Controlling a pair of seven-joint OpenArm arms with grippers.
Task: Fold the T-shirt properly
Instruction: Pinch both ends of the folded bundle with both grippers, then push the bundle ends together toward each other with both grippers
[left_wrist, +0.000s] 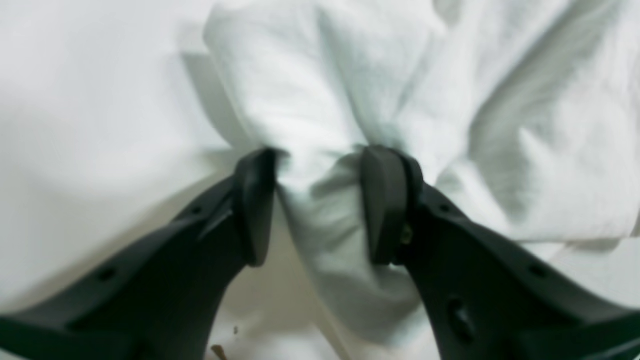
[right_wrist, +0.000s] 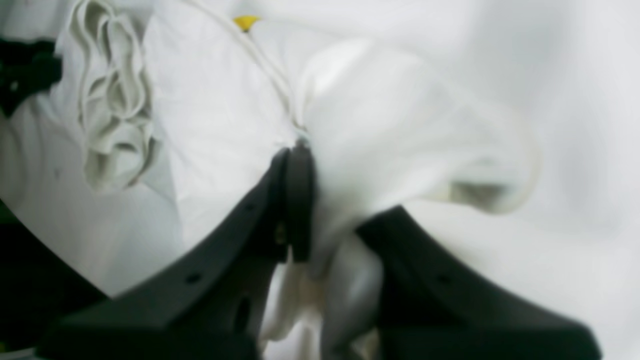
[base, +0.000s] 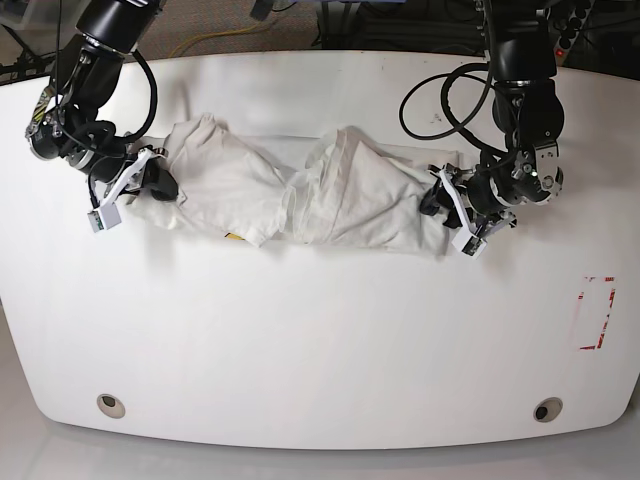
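Note:
The off-white T-shirt (base: 300, 190) lies bunched and stretched sideways across the back half of the white table. A small yellow patch (base: 234, 237) shows at its front edge, and also in the right wrist view (right_wrist: 246, 21). The big print is hidden. My left gripper (base: 437, 203) is shut on a fold of the shirt (left_wrist: 320, 200) at its right end. My right gripper (base: 158, 185) is shut on bunched cloth (right_wrist: 340, 200) at the shirt's left end. The left holds the cloth fairly low over the table, the right well above it.
The white table (base: 320, 350) has a rounded front edge with two round holes (base: 110, 404) (base: 544, 409). A red-outlined marker (base: 594, 312) lies at the right. Cables (base: 440, 110) hang from the arm on the right of the base view.

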